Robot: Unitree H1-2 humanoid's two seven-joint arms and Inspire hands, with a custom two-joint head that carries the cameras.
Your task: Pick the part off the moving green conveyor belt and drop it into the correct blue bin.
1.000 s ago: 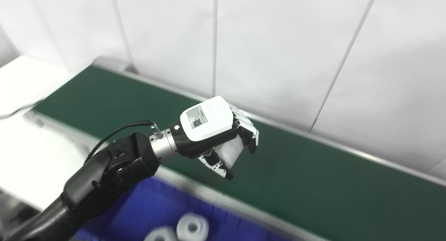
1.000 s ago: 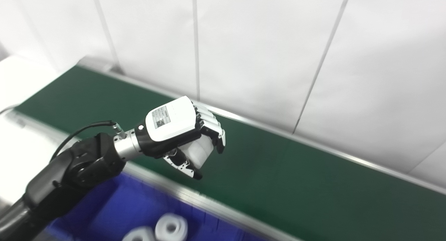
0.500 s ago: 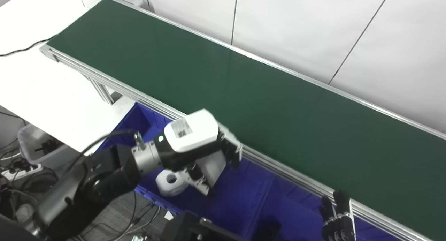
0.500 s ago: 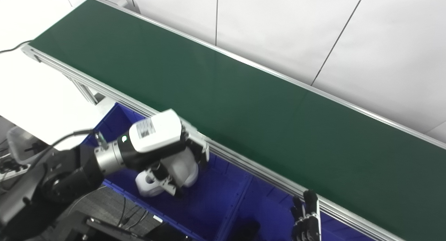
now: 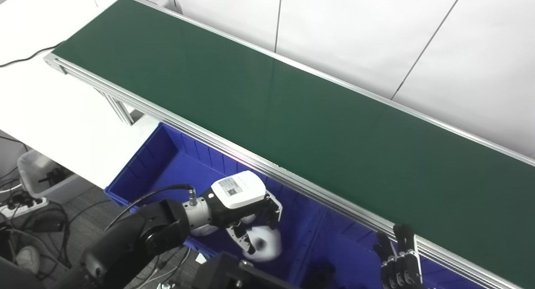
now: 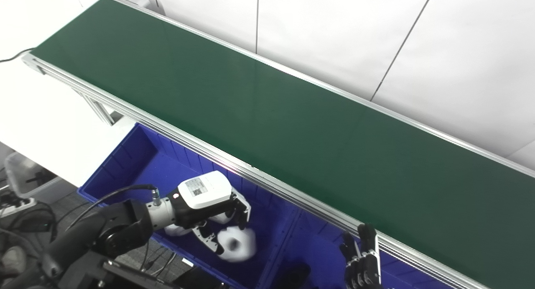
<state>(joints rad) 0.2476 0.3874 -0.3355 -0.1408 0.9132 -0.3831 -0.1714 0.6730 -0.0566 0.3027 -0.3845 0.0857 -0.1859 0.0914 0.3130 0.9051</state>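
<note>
Since half a second ago: the left hand (image 5: 244, 205) has dropped from bin-rim height down inside the blue bin (image 5: 167, 155), and its fingers, then wrapped round the white part (image 5: 265, 245), are still curled.
Part: blurred, just below and in front of the curled fingers, over the bin floor; it looks to be falling or just landed, free of the grasp.
Meaning: the drop looks done; what seems left is for the hand to open and the arm to lift clear.
Belt: the green conveyor belt (image 6: 267, 101) carries nothing in view.
Other white part: a second one (image 6: 173, 229) peeks out behind the wrist, mostly covered.
Right hand: the right hand (image 6: 363, 264) is cut by the bottom edge, only upright dark fingers showing, held close and on nothing; I cannot tell its full pose.
Hard to read: a dark item (image 5: 322, 274) in the neighbouring compartment, unidentifiable.
</note>
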